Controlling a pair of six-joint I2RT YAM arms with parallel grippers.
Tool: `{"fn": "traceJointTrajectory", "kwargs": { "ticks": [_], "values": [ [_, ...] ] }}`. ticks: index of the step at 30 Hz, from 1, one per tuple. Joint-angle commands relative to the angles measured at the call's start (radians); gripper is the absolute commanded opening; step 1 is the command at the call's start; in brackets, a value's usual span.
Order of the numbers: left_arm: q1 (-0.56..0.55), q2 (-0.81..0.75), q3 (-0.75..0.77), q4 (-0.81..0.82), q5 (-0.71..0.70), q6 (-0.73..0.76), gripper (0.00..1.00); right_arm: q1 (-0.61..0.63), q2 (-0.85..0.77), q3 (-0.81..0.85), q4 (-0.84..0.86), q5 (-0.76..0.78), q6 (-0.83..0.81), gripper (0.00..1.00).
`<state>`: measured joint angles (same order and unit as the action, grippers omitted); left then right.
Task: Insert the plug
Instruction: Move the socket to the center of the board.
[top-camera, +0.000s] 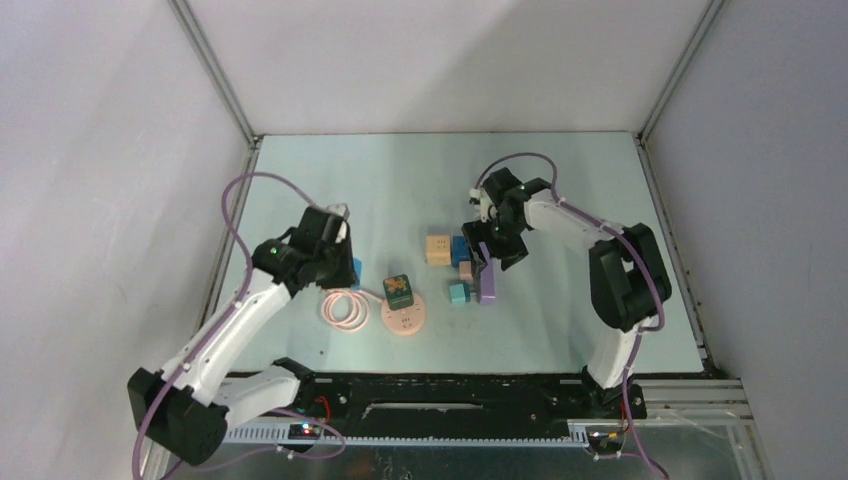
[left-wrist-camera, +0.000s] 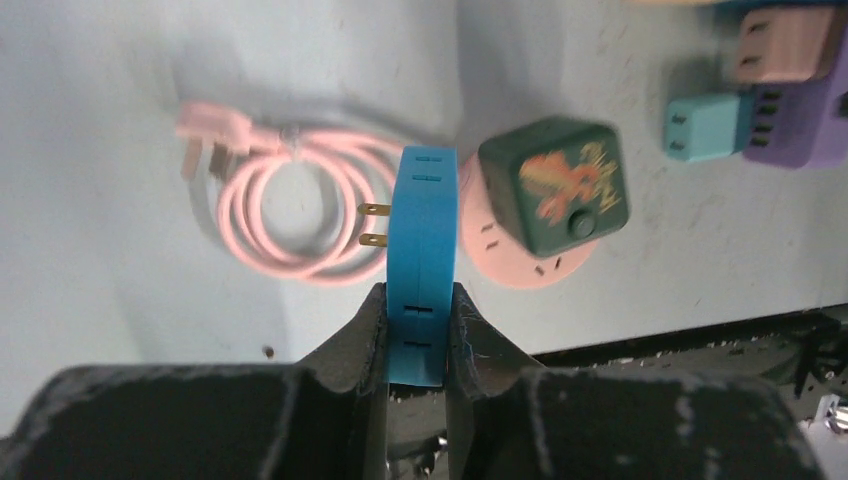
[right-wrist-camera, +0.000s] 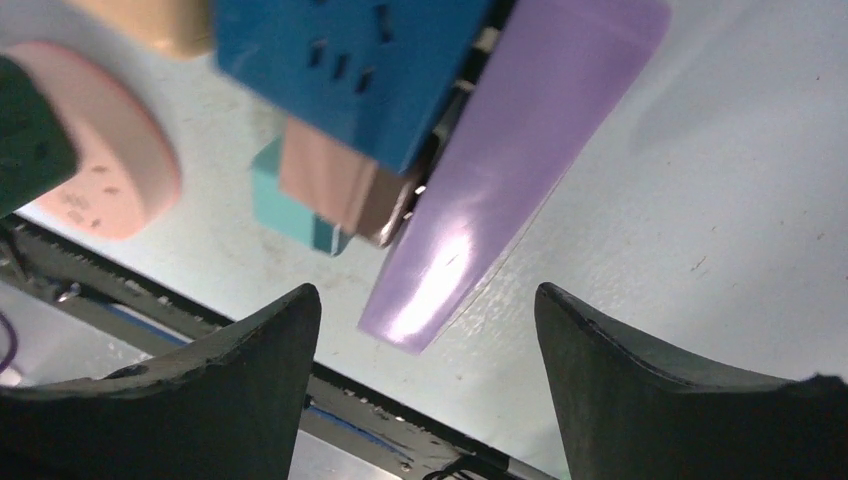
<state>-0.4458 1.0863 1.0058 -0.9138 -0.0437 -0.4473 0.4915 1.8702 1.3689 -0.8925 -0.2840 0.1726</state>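
A flat blue plug (left-wrist-camera: 422, 230) with two brass prongs (left-wrist-camera: 374, 225) pointing left is clamped between the jaws of my left gripper (left-wrist-camera: 420, 300). It hangs above the table beside the pink round socket (left-wrist-camera: 500, 255), which carries a dark green cube adapter (left-wrist-camera: 553, 185). From above, the left gripper (top-camera: 345, 262) sits left of that socket (top-camera: 404, 318). My right gripper (right-wrist-camera: 425, 295) stands open with nothing between its fingers, just over the purple power strip (right-wrist-camera: 520, 150). A pink plug (right-wrist-camera: 330, 185) and a teal plug (right-wrist-camera: 275, 200) sit in the strip's side.
A coiled pink cable (top-camera: 343, 308) lies left of the round socket. A tan cube (top-camera: 438, 249) and a blue cube (top-camera: 460, 250) stand left of the purple strip (top-camera: 487, 272). The black front rail (top-camera: 450, 385) runs along the near edge.
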Motion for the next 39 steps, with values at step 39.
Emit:
{"fn": "traceJointTrajectory", "kwargs": {
  "ticks": [39],
  "values": [
    [0.166,0.456,-0.142,0.227,0.071,0.091,0.0,0.137,0.324,0.684,0.017,-0.445,0.097,0.77]
  ]
}}
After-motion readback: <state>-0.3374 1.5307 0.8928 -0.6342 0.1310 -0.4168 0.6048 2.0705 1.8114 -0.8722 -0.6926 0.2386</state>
